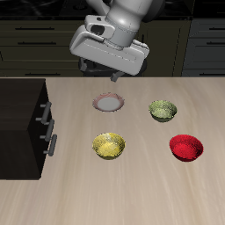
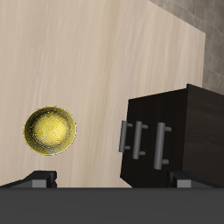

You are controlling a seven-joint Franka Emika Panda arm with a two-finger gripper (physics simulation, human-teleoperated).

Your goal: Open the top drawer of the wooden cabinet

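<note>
The wooden cabinet [image 1: 19, 123] stands at the table's edge, very dark brown, with its drawers facing the middle of the table. The top drawer's grey bar handle [image 1: 44, 110] is the highest of three handles, and the drawer looks closed. In the wrist view the cabinet [image 2: 179, 118] shows from above, and the top handle [image 2: 161, 147] is the largest of the three. My gripper [image 1: 99, 72] hangs high over the back of the table, well apart from the cabinet. It is open and empty; its fingertips [image 2: 39, 178] stand wide apart, the gripper [image 2: 109, 180] between them.
A pink-rimmed plate [image 1: 109, 103] lies under the gripper. A yellow bowl [image 1: 109, 146] sits nearest the cabinet and also shows in the wrist view [image 2: 50, 131]. A green bowl [image 1: 163, 110] and a red bowl [image 1: 186, 147] sit farther from the cabinet.
</note>
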